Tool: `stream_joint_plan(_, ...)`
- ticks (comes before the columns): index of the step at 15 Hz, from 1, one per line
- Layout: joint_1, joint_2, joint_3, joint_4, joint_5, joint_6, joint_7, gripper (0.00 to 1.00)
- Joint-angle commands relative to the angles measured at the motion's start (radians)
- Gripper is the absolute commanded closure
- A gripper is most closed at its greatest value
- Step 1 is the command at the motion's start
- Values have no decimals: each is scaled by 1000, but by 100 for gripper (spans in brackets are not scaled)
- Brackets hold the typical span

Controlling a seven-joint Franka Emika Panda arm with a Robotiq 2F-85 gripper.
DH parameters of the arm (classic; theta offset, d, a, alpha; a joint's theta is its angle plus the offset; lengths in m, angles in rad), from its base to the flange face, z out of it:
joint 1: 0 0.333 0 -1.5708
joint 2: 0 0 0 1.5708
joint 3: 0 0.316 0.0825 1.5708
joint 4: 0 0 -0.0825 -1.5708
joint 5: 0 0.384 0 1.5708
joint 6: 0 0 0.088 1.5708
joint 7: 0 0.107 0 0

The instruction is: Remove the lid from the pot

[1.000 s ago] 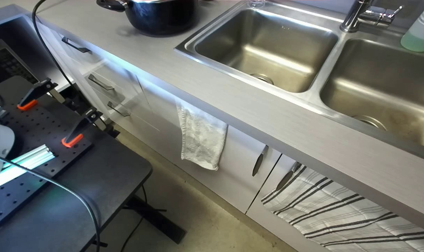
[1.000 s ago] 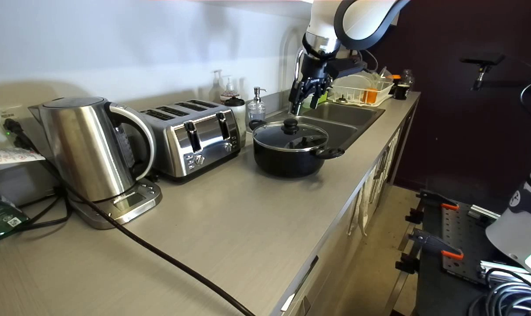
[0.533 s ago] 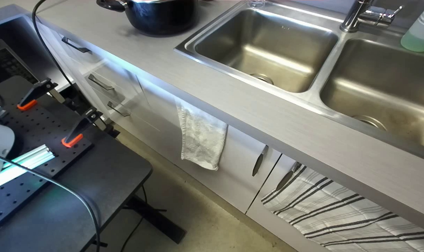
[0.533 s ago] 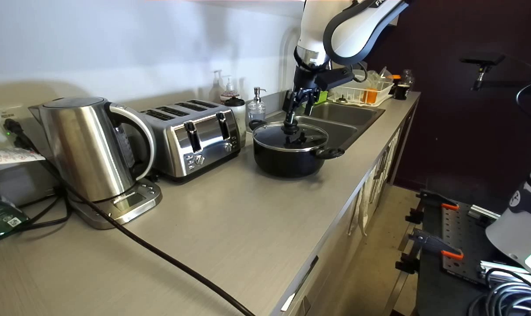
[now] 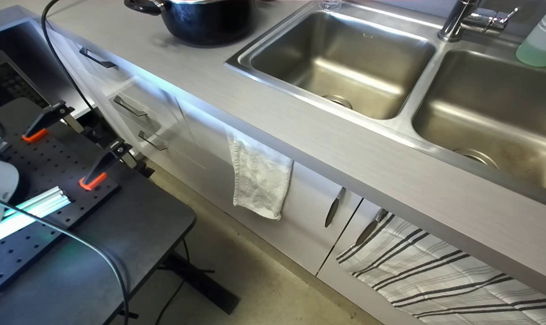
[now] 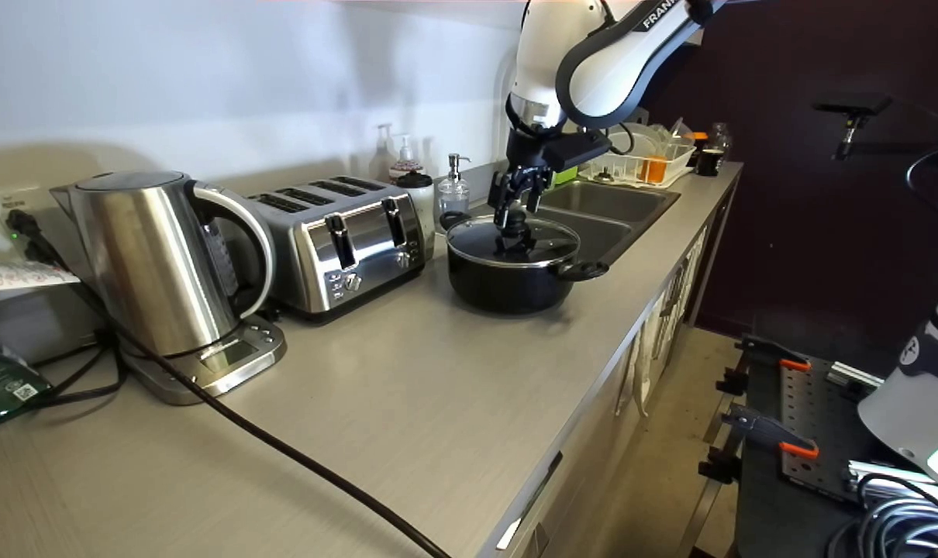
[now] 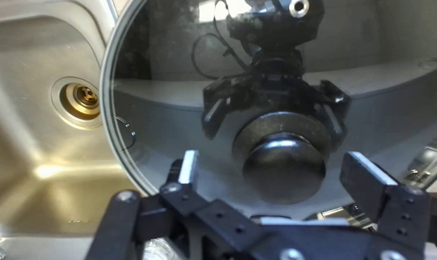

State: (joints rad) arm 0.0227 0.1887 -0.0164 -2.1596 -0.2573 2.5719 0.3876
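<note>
Pot (image 6: 508, 288) on counter (image 6: 376, 395); dark wall (image 6: 794, 225)

There's room between the knob (image 7: 284, 175) and both jaws of the pincer (image 7: 277, 164), but the lid (image 7: 189, 126) right underneath kinda blocks going lower.

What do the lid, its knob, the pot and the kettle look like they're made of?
Lid: likely glass, glossy, with clear reflections; its rim looks like silvery metal.
Knob: probably black plastic, smooth, showing a soft shine.
Pot: black and glossy, pale reflections on its side; perhaps coated or enamelled metal.
Kettle: probably brushed steel, judging by the blurred silvery highlights.
</note>
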Motion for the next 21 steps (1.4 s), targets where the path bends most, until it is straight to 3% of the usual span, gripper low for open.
stream_joint_plan(1,28,20,-26,22,-21,24,24,32)
stream_joint_plan(5,35,19,-29,25,-17,29,20,63)
stream_joint_plan(7,35,17,-31,27,-14,30,19,73)
stream_joint_plan(21,40,-276,49,-169,52,95,-98,75)
